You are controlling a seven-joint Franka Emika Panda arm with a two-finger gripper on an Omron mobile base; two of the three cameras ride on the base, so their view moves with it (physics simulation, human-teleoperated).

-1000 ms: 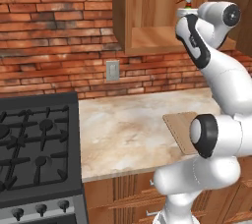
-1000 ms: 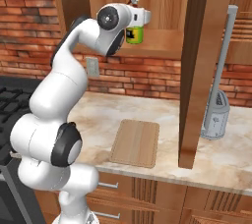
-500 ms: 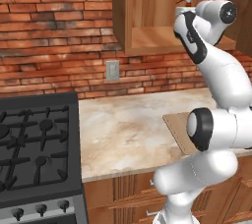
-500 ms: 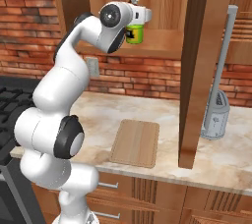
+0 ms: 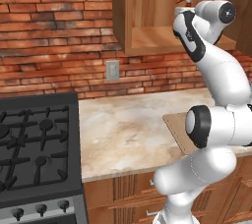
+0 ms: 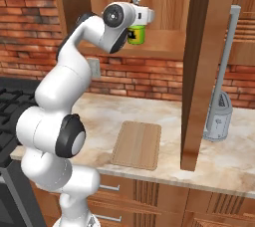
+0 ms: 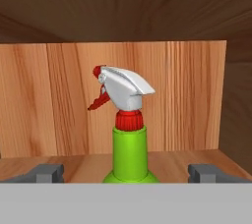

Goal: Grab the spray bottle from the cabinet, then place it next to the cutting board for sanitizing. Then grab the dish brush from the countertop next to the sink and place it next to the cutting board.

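Up inside cabinet (image 6: 164, 2): spray bottle (image 7: 129, 134) upright on wooden shelf, long axis vertical, white trigger head on top, red nozzle pointing left in hand view. Bare wooden back panel right behind it, dark cabinet ceiling above, nothing else on shelf near it. Gripper (image 7: 127, 173) spread to widest, grasping nothing; fingertips (image 7: 47, 173) low on either side of green body, clear gaps both sides, no contact seen. From right base view, green bottle partly covered by white hand, label peeking below wrist; open cabinet door (image 6: 199, 66) hanging edge-on just right of bottle, reaching down in front of countertop (image 6: 234, 156). Cutting board (image 6: 137, 144) flat on countertop below cabinet, long side running near-to-far, close to near edge. Grey upright appliance (image 6: 219, 116) standing right of door, near brick wall (image 5: 54, 31). Wall outlet (image 5: 112, 70) on bricks below left end of cabinet. Black gas stove (image 5: 34, 149) at far left end of countertop, well apart from board. Arm links covering right part of board in left base view.
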